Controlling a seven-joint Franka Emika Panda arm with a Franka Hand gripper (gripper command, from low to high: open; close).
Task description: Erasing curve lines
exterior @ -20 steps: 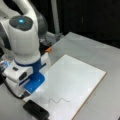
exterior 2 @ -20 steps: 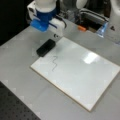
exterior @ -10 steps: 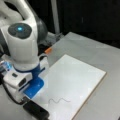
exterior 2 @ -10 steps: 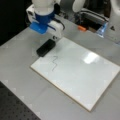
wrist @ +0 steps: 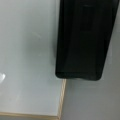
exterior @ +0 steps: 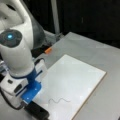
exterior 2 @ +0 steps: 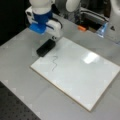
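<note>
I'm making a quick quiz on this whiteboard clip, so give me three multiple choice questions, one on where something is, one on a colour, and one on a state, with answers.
1. Where does the black eraser lie?
A. At the whiteboard's corner, part on the board and part on the table
B. In the middle of the whiteboard
C. On the orange object

2. What colour is the small object by a front view's top?
A. Green
B. Orange
C. Purple

3. What is the state of the curve lines?
A. Fully wiped away
B. Covered by the eraser
C. Drawn on the whiteboard, unerased

Answers: 1 A, the wrist view shows the eraser across the whiteboard edge near its corner. 2 B, it shows orange in both front views. 3 C, the squiggle shows whole, apart from the eraser, with the gripper well above the eraser.
</note>
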